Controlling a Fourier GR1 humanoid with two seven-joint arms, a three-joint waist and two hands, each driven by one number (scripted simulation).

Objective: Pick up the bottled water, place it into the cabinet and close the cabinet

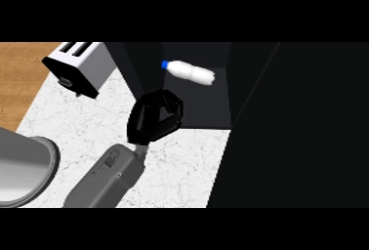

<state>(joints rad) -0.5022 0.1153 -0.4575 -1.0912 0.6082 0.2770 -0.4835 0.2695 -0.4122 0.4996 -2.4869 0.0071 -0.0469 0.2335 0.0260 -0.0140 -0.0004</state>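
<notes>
Head view: the left hand (155, 117), released and empty, is hovering at the mouth of the cabinet (216, 105); the bottled water (189, 71) is lying inside, so closing it looks next.

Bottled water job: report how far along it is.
Done: the bottled water lies inside the cabinet, apart from the left robot hand. In hand: nothing; that hand hangs at the cabinet's front edge. Left: closing the cabinet, which is open.

Blue-capped bottled water (189, 72) lies inside open cabinet (213, 105).
</notes>
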